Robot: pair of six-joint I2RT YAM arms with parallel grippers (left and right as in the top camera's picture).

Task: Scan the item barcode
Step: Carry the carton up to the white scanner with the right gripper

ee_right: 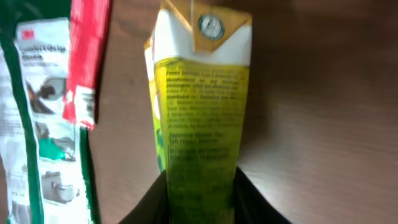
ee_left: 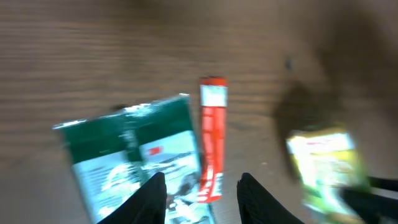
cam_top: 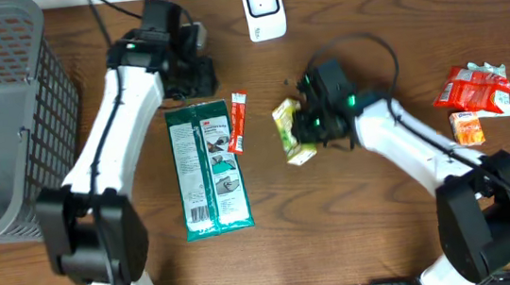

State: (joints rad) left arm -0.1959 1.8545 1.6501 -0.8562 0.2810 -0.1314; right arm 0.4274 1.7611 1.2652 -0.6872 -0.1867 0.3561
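One grip: held the yellow carton [ee_right: 202, 118] low in the right jaws, well short of the white scanner [cam_top: 262, 7]. Needed a steady clamp and the barcode turned toward it. Reached inward with the right arm [cam_top: 397, 137]; hung the left jaws parted — seemingly empty, view blurred — near the green packet [cam_top: 209, 171].

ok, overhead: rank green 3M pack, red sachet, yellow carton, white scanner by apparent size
1. green 3M pack
2. white scanner, yellow carton: look alike, carton partly hidden, so tied
3. red sachet
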